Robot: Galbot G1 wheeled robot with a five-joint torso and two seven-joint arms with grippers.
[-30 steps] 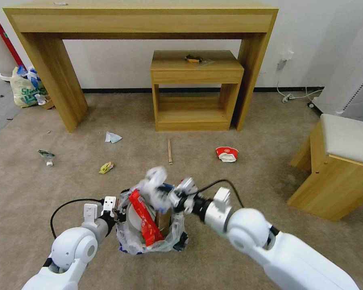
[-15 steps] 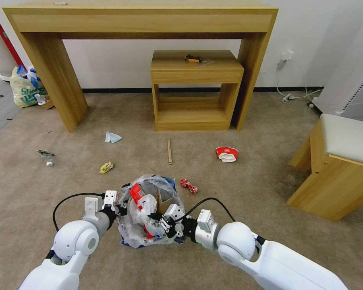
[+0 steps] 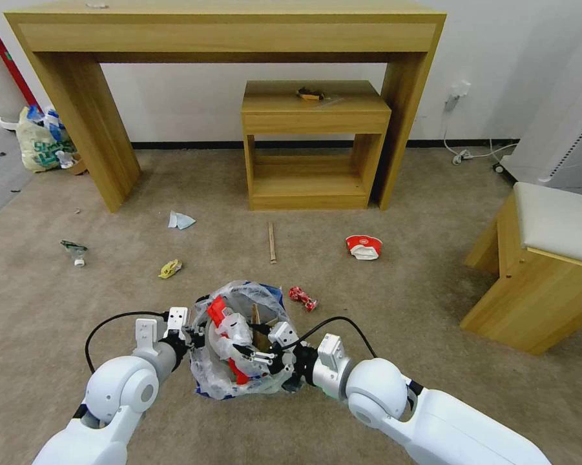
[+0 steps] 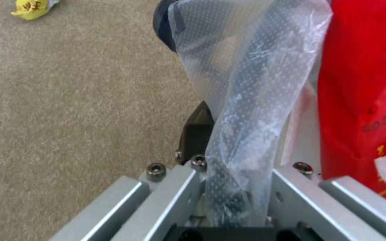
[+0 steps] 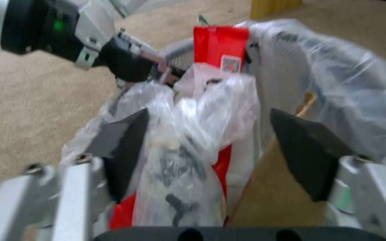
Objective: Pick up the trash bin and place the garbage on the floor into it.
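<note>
The trash bin, a small dark round bin lined with crinkly clear plastic, stands on the carpet floor just before me. My left gripper is shut on its rim and liner. My right gripper hangs open over the bin's mouth. A crumpled clear plastic bag lies loose between its spread fingers, on top of a red wrapper and cardboard. On the floor lie garbage pieces: a red wrapper, a crushed red-white cup, a wooden stick, a yellow wrapper, a tissue.
A tall wooden desk and a low wooden side table stand against the far wall. A cushioned wooden stool is at the right. A yellowish printed bag leans by the desk's left leg. More crumpled litter lies far left.
My right gripper came down and back from above the bin's far rim into its mouth with the clear plastic bag, then spread its fingers. The left gripper kept its hold.
</note>
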